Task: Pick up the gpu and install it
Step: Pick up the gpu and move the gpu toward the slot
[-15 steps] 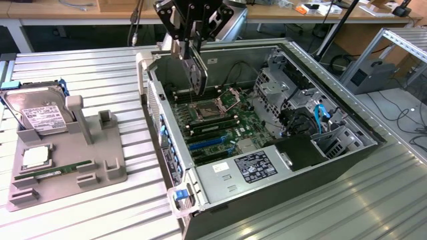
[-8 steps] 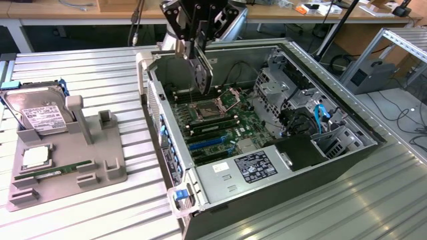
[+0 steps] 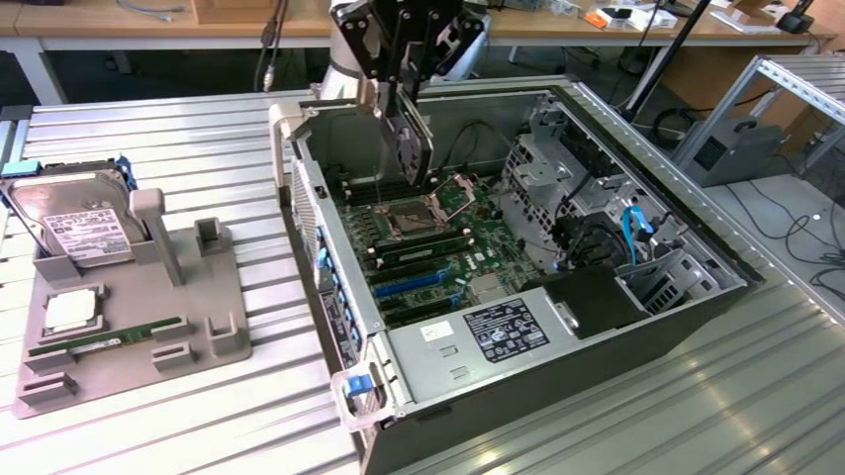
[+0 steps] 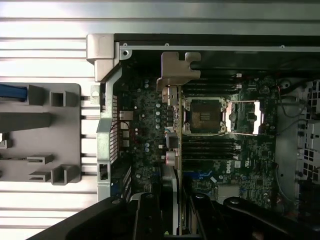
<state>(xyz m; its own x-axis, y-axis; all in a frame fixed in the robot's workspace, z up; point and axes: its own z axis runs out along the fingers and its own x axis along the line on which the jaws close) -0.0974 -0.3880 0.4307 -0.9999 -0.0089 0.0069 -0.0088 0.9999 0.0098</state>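
- The gpu (image 3: 412,143), a thin flat card with a black shroud and a long silver metal bracket at one end, is hanging on edge above the open dark-grey computer case (image 3: 301,188), lifted clear of everything inside it.
- In the wrist view the gpu (image 4: 172,125) is showing edge-on, its bracket pointing toward the case's long side wall.
- The black two-fingered gripper (image 3: 403,104) is clamping the card from above, one finger pressing on each flat face; the wrist view is showing the gripper (image 4: 174,212) squeezing the card's upper edge.
- Judging from this, the pick-up is done and the carry over the case is in hand; the card is not yet seated.
- Below the card, inside the case, the green motherboard (image 3: 462,247) is lying bare, with the square silver processor socket (image 3: 422,213) nearly under the card and the blue expansion slots (image 3: 416,282) running toward the case's rear wall.
- Seating will likely be calling for the card's lower edge lined up along a slot and the bracket meeting the rear wall, with a straight, gentle press.
- Outside the case, well apart from it, the grey plastic parts holder (image 3: 198,327) is carrying a boxy silver hard drive (image 3: 79,223).
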